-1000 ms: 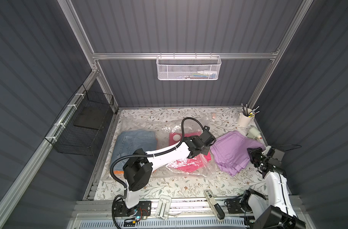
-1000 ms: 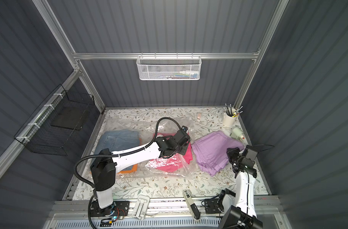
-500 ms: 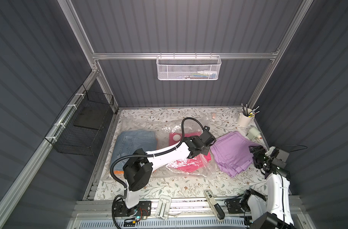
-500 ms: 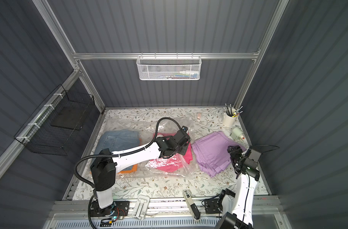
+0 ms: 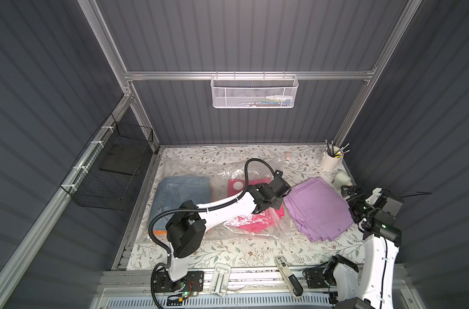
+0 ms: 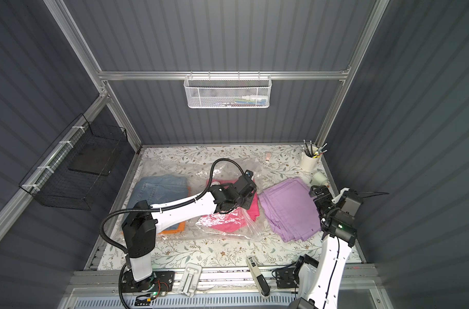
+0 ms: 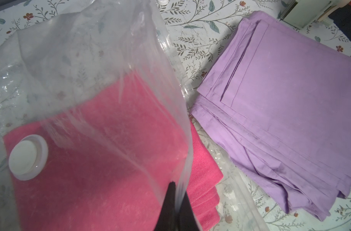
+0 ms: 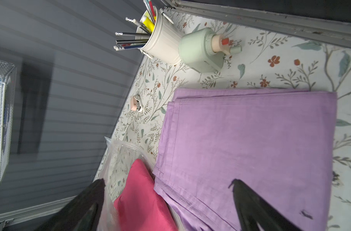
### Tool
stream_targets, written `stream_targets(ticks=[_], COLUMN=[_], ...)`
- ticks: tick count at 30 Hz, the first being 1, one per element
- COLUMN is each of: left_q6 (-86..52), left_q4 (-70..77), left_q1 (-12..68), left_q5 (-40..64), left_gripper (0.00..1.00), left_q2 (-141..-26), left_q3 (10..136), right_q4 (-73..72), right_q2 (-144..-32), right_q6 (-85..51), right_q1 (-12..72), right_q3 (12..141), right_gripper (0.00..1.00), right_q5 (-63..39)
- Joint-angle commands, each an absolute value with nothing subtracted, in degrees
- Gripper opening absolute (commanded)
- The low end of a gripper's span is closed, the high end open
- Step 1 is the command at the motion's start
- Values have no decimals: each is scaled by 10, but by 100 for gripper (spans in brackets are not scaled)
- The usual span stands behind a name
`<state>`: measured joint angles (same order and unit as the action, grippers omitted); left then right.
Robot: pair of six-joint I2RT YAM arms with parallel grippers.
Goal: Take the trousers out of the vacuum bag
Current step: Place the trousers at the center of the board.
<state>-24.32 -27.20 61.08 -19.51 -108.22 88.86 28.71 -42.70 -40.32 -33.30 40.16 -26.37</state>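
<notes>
Pinching the lifted upper film of the vacuum bag (image 7: 80, 50) with the closed left gripper (image 7: 175, 190); hovering the wide-open, empty right gripper (image 8: 167, 182) by the lilac trousers (image 8: 250, 150), outside the bag. Hot pink trousers (image 7: 202, 170) protruding at the mouth: probably soft, light, limp. Grasp the exposed folded edge, avoiding slippery film.

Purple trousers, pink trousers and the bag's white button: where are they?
Purple trousers (image 5: 317, 206): in a top view, middle of the fold.
Pink trousers (image 7: 202, 170): left wrist view, uncovered edge.
White button (image 7: 28, 157): left wrist view, its centre.
</notes>
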Motion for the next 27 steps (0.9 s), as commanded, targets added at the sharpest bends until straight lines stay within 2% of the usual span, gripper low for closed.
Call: stream_targets(ticks=[1,6,11,14,16,22,27], left_q6=[-230,-228,-229,-229,-230,-232,-232], left_q4=[-273,-271,-273,-275,-279,-281,-286], left_q1=[612,611,612,612,612,612,612], left_q5=[-203,-203,-203,-203,-205,-208,-209], left_gripper=[0,0,0,0,0,0,0], left_q2=[-1062,-1062,-1064,-1067,-1068,-1067,-1070], left_q3=[882,884,887,890,893,892,897], right_q4=[266,233,228,196,180,136,120], right_q2=[-430,-477,-524,-566,-601,-682,-748], right_q6=[-394,-380,-354,-353,-354,-351,-342], right_q1=[-334,-299,-179,-112,-81,-20,23], right_q3=[398,383,393,391,389,380,383], right_gripper=[97,89,79,69,58,33,21], right_q5=[-314,-387,-345,-337,-335,-319,-301])
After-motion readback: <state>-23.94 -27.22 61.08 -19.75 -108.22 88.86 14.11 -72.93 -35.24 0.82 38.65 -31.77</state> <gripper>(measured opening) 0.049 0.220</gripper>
